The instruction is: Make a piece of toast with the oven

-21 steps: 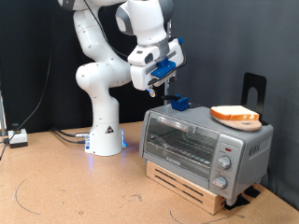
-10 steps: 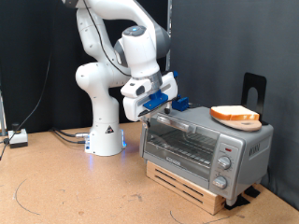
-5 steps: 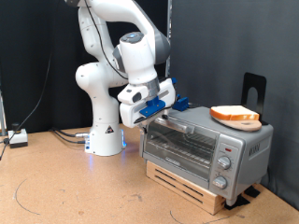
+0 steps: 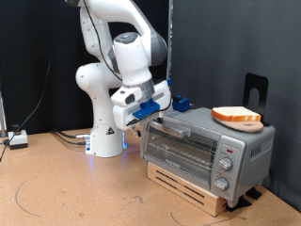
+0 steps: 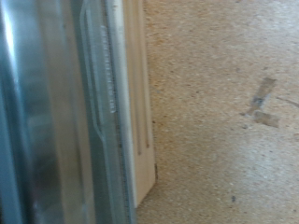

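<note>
The silver oven stands on a wooden base at the exterior view's right, glass door shut, knobs on its right panel. The piece of toast lies on the oven's roof, towards its right end. My gripper hangs at the oven's upper left corner, close to the left end of the door handle. The hand partly hides its fingers in the exterior view. The wrist view shows no fingers, only the oven's silver side and a pale edge, blurred, over the brown tabletop.
A small blue object sits on the oven's roof at its left end. A black stand rises behind the oven. The robot's white base stands left of the oven. Cables and a white box lie at far left.
My gripper has come down and to the left, from above the oven's roof to the upper left corner of its door. The toast and oven have not moved.
</note>
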Action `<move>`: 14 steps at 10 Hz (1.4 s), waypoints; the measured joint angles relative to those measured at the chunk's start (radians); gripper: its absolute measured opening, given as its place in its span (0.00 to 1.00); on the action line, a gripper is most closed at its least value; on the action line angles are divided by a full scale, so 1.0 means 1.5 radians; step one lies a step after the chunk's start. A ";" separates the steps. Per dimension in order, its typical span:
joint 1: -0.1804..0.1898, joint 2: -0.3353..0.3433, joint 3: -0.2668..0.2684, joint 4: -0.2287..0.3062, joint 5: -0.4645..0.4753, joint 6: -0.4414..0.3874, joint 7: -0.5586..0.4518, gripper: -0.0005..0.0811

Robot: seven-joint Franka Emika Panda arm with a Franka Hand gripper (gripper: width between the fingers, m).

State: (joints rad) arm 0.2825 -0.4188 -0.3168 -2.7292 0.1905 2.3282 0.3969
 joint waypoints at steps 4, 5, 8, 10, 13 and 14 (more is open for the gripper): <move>-0.031 0.060 -0.001 0.031 -0.029 0.002 0.012 0.99; -0.036 0.078 -0.001 0.037 -0.032 0.006 0.012 0.99; -0.044 0.120 -0.003 0.048 -0.033 0.027 0.007 0.99; -0.044 0.134 -0.010 0.056 -0.030 0.033 -0.002 0.99; -0.044 0.141 -0.016 0.062 -0.029 0.055 -0.013 0.99; -0.044 0.141 -0.016 0.061 -0.029 0.079 -0.020 0.99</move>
State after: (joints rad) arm 0.2163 -0.2068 -0.3409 -2.6378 0.1477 2.4468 0.3669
